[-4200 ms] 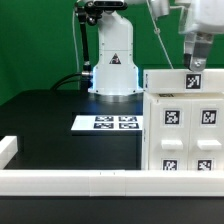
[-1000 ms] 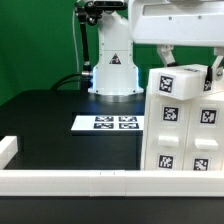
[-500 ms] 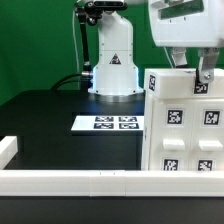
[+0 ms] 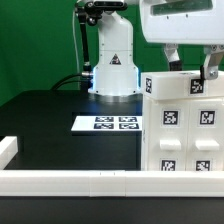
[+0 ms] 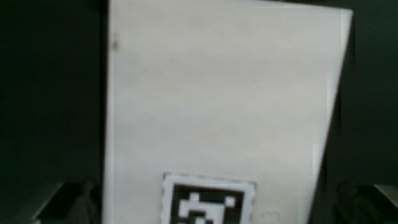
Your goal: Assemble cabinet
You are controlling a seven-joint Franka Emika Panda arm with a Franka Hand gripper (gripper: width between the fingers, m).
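Observation:
The cabinet [image 4: 183, 125] is a large white box with several black-and-white tags on its faces. It stands upright at the exterior view's right, reaching past the frame's edge. My gripper [image 4: 191, 62] hangs right over its top edge, with one finger on each side. In the wrist view a narrow white face of the cabinet [image 5: 222, 100] with one tag lies between my fingers [image 5: 71, 205]. A thin dark gap shows on both sides of it. The jaws are open and hold nothing.
The marker board [image 4: 106, 123] lies flat on the black table [image 4: 50, 115], to the left of the cabinet. A white rail [image 4: 70, 180] runs along the front edge with a short piece at the left. The robot base [image 4: 113, 60] stands at the back.
One second ago the cabinet already stood upright under my gripper. It still stands upright and square. My gripper has shifted slightly over its top and stands apart from it.

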